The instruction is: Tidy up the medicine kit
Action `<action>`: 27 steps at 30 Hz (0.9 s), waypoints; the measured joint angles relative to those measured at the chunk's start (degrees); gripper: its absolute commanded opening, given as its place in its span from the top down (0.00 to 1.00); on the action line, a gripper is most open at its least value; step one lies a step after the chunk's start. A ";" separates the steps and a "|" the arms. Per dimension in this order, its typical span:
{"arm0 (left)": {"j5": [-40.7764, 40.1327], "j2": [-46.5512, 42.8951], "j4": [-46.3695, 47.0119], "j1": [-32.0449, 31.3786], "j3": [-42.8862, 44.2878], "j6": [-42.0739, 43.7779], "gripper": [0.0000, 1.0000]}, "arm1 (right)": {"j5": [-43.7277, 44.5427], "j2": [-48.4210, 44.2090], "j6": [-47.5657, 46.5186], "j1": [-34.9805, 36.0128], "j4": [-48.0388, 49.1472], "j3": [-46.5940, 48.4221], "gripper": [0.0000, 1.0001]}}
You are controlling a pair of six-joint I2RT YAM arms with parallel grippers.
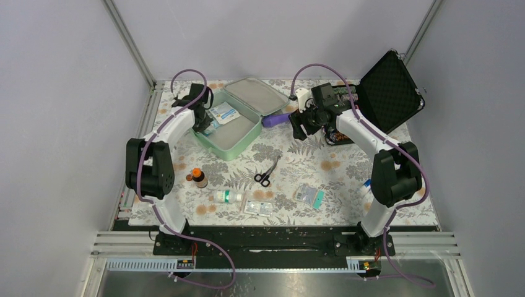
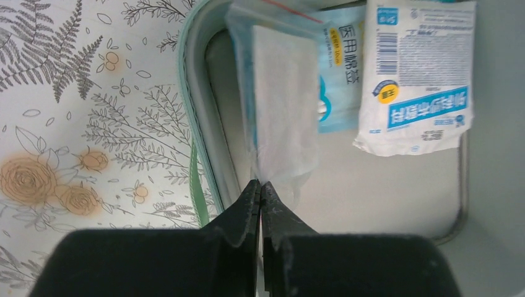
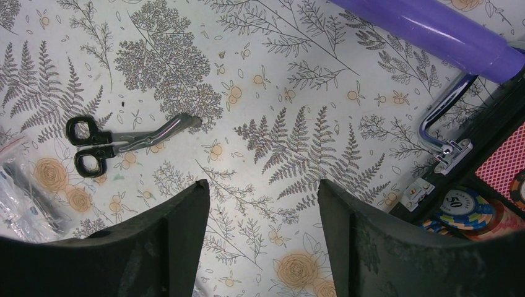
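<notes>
Medicine kit (image 1: 230, 150) open at far left of floral cloth (image 1: 297, 161); left gripper (image 2: 260, 185) pinched on a clear pouch (image 2: 282, 105) over its tray.

Black foam-lined case (image 1: 387, 93): stands open at far right, lid raised, poker chips visible inside from the right wrist view. Kit: mint-green, lid laid back toward the far side, grey tray holding a white packet with blue label (image 2: 421, 74) and a light-blue packet (image 2: 337, 80) that overlap slightly. Left fingers closed tight on the pouch's lower edge; pouch contains a white pad and extends over the tray just inside the rim. Right gripper (image 3: 263, 198): spread wide, grips nothing, hovers above bare cloth between kit and black case. Purple tube (image 1: 275, 119): lies just beside the kit's right corner. Scissors (image 3: 124, 139): lie shut mid-cloth. Brown bottle with orange cap (image 1: 198, 177): stands upright near the left front.
</notes>
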 measured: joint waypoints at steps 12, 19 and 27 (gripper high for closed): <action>-6.34 -2.45 -1.01 -3.91 -0.11 -10.84 1.00 | -0.13 0.00 0.04 0.00 -0.02 0.00 0.28; -8.46 -2.43 -2.03 -3.87 -0.04 -11.21 1.00 | -0.13 0.00 0.04 0.00 0.00 -0.04 0.28; -9.31 -2.05 -1.81 -3.87 0.04 -7.76 0.98 | -0.13 0.00 0.04 0.00 0.00 -0.04 0.28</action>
